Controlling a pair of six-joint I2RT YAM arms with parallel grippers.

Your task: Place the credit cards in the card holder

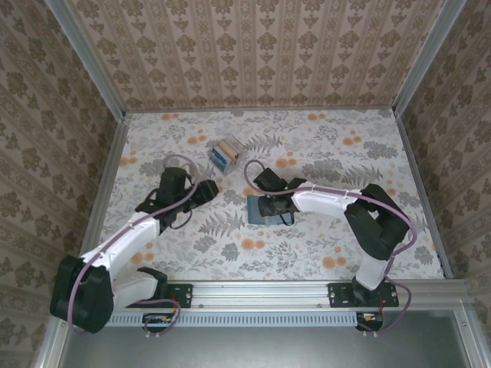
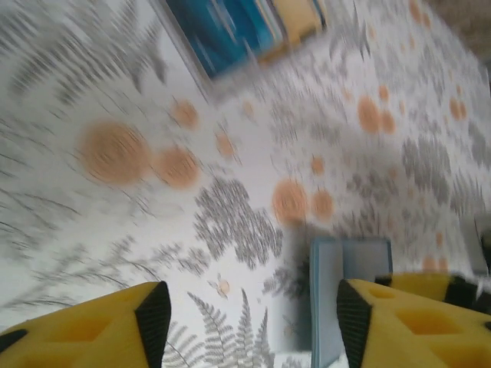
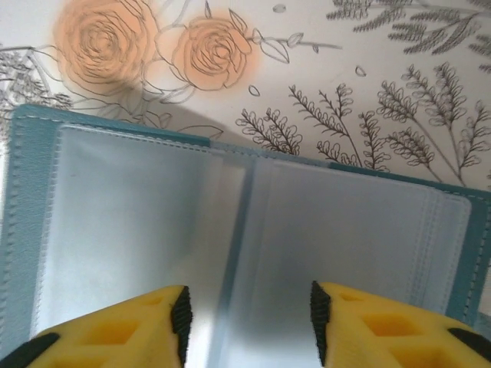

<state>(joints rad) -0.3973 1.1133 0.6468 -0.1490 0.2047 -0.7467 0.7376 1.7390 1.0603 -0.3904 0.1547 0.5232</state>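
Note:
The card holder [image 3: 345, 230] lies open on the floral table, teal-edged with clear sleeves facing up. My right gripper [image 3: 249, 322] hovers open just above it, the centre fold between its fingers; in the top view the right gripper [image 1: 255, 205] sits over the holder [image 1: 268, 217]. The credit cards [image 1: 225, 153] stand in a small clear box behind it. My left gripper [image 1: 209, 188] is to the left of both box and holder, open and empty. Its blurred wrist view shows the left gripper [image 2: 253, 322] over bare table, the holder [image 2: 349, 268] to its right, and blue and yellow cards [image 2: 226, 31] at the top.
The table [image 1: 322, 245] is walled on three sides by patterned panels. A metal rail [image 1: 268, 290] with both arm bases runs along the near edge. The clear box holding the cards stands a short way behind both grippers.

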